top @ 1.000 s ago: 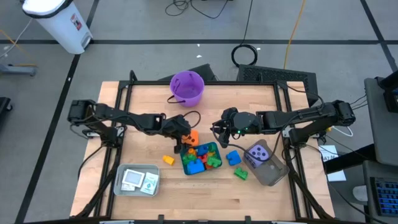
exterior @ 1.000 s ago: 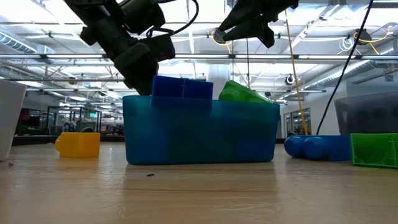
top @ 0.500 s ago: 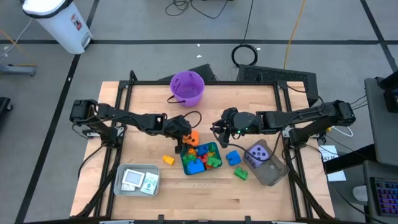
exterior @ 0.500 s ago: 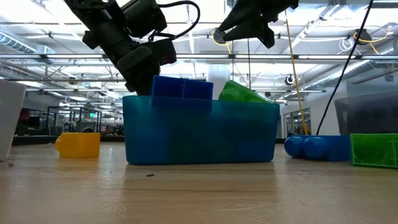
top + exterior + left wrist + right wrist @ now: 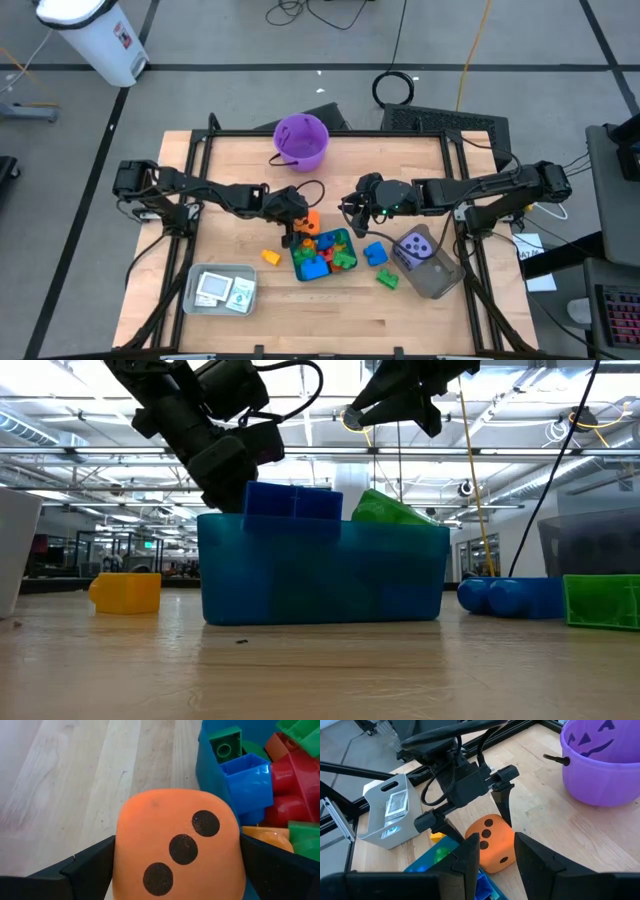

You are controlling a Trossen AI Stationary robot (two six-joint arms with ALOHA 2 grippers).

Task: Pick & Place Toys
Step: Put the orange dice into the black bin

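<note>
1. High view gives you the whole surface (image 5: 400,310): the left tool (image 5: 296,222) sits at the far-left corner of the teal tray (image 5: 350,238), open around the orange die (image 5: 309,219); the right tool (image 5: 352,210) waits just beyond the tray, fingers apart.
2. Your main risk: the tray is already heaped with bricks (image 5: 255,775). Judging from that, a die released on the pile could roll off onto the surface.
3. Watch also for the die catching the tray wall if you move across low; that could shove the tray.
4. Right wrist view shows what the high view hides: the left fingers (image 5: 503,800) open on either side of the die.
5. Left wrist view shows the die's three dots and the wall's closeness.
</note>
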